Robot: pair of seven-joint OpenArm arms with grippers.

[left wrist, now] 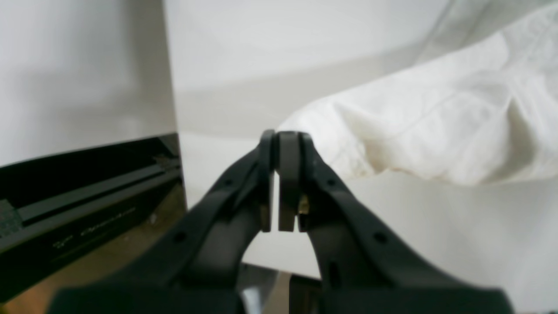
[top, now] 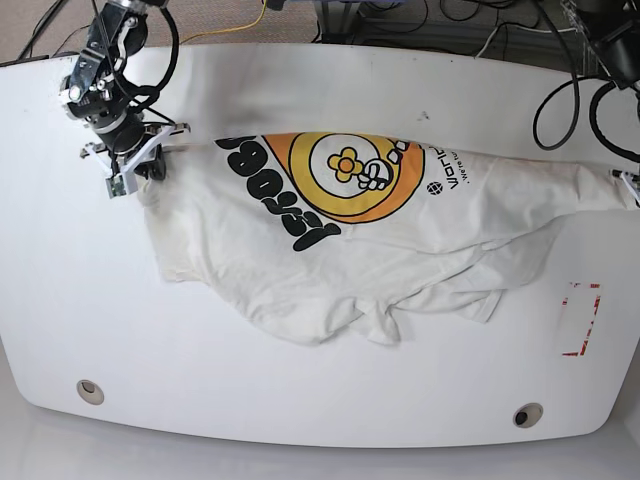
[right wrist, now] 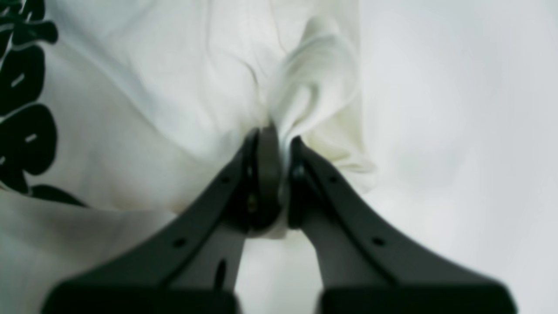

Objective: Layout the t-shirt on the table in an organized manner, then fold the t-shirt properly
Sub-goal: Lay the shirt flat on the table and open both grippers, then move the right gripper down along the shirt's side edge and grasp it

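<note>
The off-white t-shirt (top: 400,240) lies graphic-up across the white table (top: 300,380), pulled long from left to right, with its lower part bunched in folds. My right gripper (top: 140,170) is at the shirt's left end. In the right wrist view that gripper (right wrist: 279,135) is shut on a gathered fold of the t-shirt (right wrist: 152,87), black lettering to the left. My left gripper (top: 630,185) sits at the table's right edge, where the cloth tapers to a taut point. In the left wrist view it (left wrist: 279,135) is shut, with the lifted edge of the t-shirt (left wrist: 436,122) meeting its tips.
A red-outlined tape mark (top: 582,320) sits below the shirt's right end. Two grey grommet holes (top: 89,390) (top: 527,414) lie near the front edge. Black cables (top: 580,90) hang over the back right. A dark frame (left wrist: 65,196) lies past the table edge.
</note>
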